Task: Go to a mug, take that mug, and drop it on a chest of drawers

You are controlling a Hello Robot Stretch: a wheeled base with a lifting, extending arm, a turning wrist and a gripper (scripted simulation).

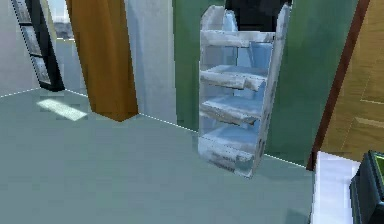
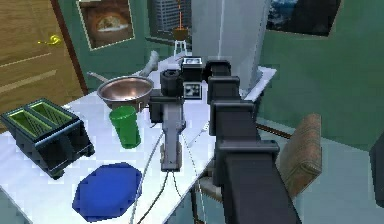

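Mug (image 2: 124, 127), green, upright on white table (image 2: 60, 180). Copper-toned metal pan (image 2: 125, 92) just behind mug, inside not clear. Black toaster (image 2: 45, 135) w/ green slots left of mug. Blue plate (image 2: 107, 188) in front of mug, nr table edge. Gripper (image 2: 167, 150) just right of mug, over tabletop; can't tell finger spread, nor whether holding anything. Dark arm (image 2: 240, 150) right of mug, brown chair (image 2: 300, 150) farther right beyond it. Pale shelf unit (image 1: 238, 95) against green wall (image 1: 320, 80) in forward view.
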